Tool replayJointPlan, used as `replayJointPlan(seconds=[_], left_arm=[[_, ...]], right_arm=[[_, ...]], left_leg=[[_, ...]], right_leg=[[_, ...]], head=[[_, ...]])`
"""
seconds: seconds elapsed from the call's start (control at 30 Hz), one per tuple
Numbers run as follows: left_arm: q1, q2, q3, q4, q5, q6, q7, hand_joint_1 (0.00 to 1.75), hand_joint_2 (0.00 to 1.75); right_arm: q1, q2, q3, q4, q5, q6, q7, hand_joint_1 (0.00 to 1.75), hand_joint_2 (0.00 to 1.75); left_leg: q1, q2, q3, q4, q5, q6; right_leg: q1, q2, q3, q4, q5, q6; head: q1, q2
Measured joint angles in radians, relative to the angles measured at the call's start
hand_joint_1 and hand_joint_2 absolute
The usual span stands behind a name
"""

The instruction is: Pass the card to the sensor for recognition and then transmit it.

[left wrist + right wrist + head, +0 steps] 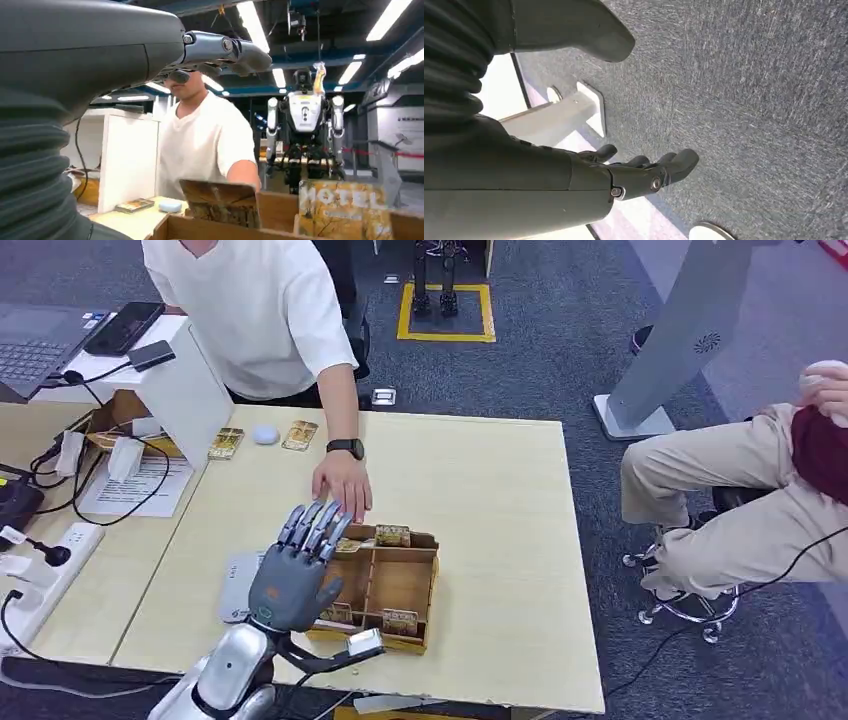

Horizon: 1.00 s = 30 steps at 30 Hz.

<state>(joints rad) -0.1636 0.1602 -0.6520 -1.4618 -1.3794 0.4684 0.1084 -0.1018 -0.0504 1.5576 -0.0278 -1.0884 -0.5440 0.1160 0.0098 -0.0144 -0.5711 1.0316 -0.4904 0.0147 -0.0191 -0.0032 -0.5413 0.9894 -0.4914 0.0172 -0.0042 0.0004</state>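
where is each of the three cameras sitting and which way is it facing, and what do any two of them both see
Head view: high on the robot, looking forward and down at the table; the left hand hangs open over the cardboard tray.
Left wrist view: behind the left hand, low by the tray, facing a person in a white shirt; ribbed cover and fingers show.
Right wrist view: on the hanging right arm, looking at grey carpet; the right hand is empty, fingers held open.
Shared: head and left wrist views both show the tray, its cards and the person.
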Motion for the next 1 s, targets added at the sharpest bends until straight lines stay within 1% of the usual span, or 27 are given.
replayJointPlan(seconds=[0.13,0.3,0.5,0.6,0.77,1.0], left_arm=[[-0.007,0.024,-0.005,-0.008,0.012,-0.038,0.03,0.0,1.75],[-0.008,0.048,-0.005,-0.038,0.001,-0.048,0.057,0.0,1.75],[-0.002,0.05,-0.005,-0.066,-0.026,-0.05,0.104,0.0,1.75],[0.001,0.05,-0.005,-0.07,-0.031,-0.052,0.113,0.0,1.75],[0.003,0.055,-0.005,-0.076,-0.038,-0.075,0.114,0.0,1.75],[0.003,0.06,-0.005,-0.076,-0.033,-0.105,0.101,0.0,1.75]], right_arm=[[0.001,0.0,0.0,0.0,-0.012,0.002,0.0,0.0,1.75],[0.003,0.0,0.0,0.002,-0.022,0.002,0.0,0.0,1.75],[0.004,0.0,0.0,0.002,-0.028,0.002,0.0,0.0,1.75],[0.004,0.0,0.0,0.002,-0.029,0.003,0.0,0.0,1.75],[0.004,0.0,0.0,0.003,-0.03,0.003,0.0,0.0,1.75],[0.004,0.0,0.0,0.006,-0.029,0.003,0.0,0.0,1.75]], left_leg=[[0.0,0.0,0.0,0.0,0.0,0.0],[0.0,0.0,0.0,0.0,0.0,0.0],[0.0,0.0,0.0,0.0,0.0,0.0],[0.0,0.0,0.0,0.0,0.0,0.0],[0.0,0.0,0.0,0.0,0.0,0.0],[0.0,0.0,0.0,0.0,0.0,0.0]], right_leg=[[0.0,0.0,0.0,0.0,0.0,0.0],[0.0,0.0,0.0,0.0,0.0,0.0],[0.0,0.0,0.0,0.0,0.0,0.0],[0.0,0.0,0.0,0.0,0.0,0.0],[0.0,0.0,0.0,0.0,0.0,0.0],[0.0,0.0,0.0,0.0,0.0,0.0]], head=[[0.0,0.0],[0.0,0.0],[0.0,0.0],[0.0,0.0],[0.0,0.0],[0.0,0.0]])
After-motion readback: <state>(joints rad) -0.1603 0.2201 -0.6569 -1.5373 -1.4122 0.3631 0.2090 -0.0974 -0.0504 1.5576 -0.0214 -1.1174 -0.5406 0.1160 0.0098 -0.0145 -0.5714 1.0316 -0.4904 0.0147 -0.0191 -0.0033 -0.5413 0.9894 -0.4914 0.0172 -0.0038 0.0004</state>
